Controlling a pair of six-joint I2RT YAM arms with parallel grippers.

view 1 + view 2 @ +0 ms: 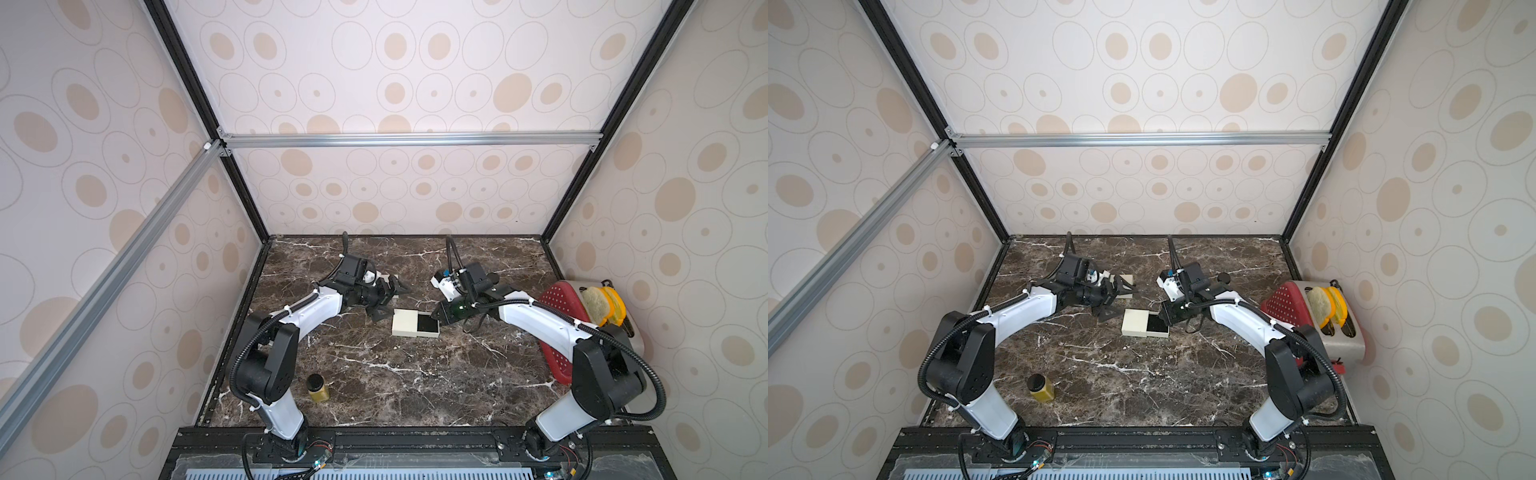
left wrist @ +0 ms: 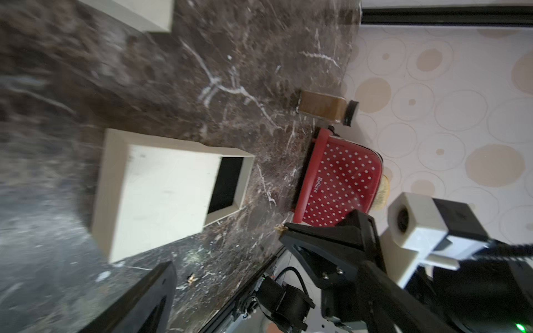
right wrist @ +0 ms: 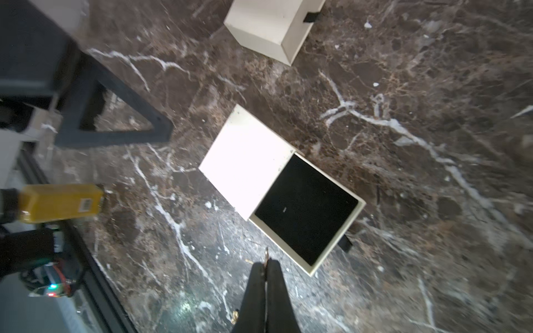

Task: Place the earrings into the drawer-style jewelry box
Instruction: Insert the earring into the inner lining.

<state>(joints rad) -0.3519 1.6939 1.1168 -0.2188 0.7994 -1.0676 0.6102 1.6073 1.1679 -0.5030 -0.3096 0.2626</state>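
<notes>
Scene: two robot arms reach over a dark marble worktop (image 1: 374, 374) toward a cream box (image 1: 404, 322) at its middle.
Box: the black-lined drawer (image 3: 311, 213) is slid partly out of the sleeve (image 3: 245, 161) and looks empty. Sleeve and drawer form one long line, with the open end toward the right arm.
Earring: a thin gold earring (image 3: 266, 253) pokes from the tip of the right pincer (image 3: 266, 263). It is over bare worktop, not yet over the drawer.
Right pincer: clenched, apparently pinching that earring.
Left pincer (image 1: 392, 302): released, fingers spread wide, holding nothing. It is near the sleeve end of the box but apart from it.
Key relation: the drawer lies just ahead of the right pincer's tip and a little to one side, its nearest corner close by. The right arm is clearly the nearer one.
Next move, as judged: a short carry across the drawer's rim, then release.
Risk: letting go at the rim would drop the earring on the marble.
Loose piece: a gold speck (image 2: 190, 278) lies on the worktop near the box, too small to identify.
</notes>
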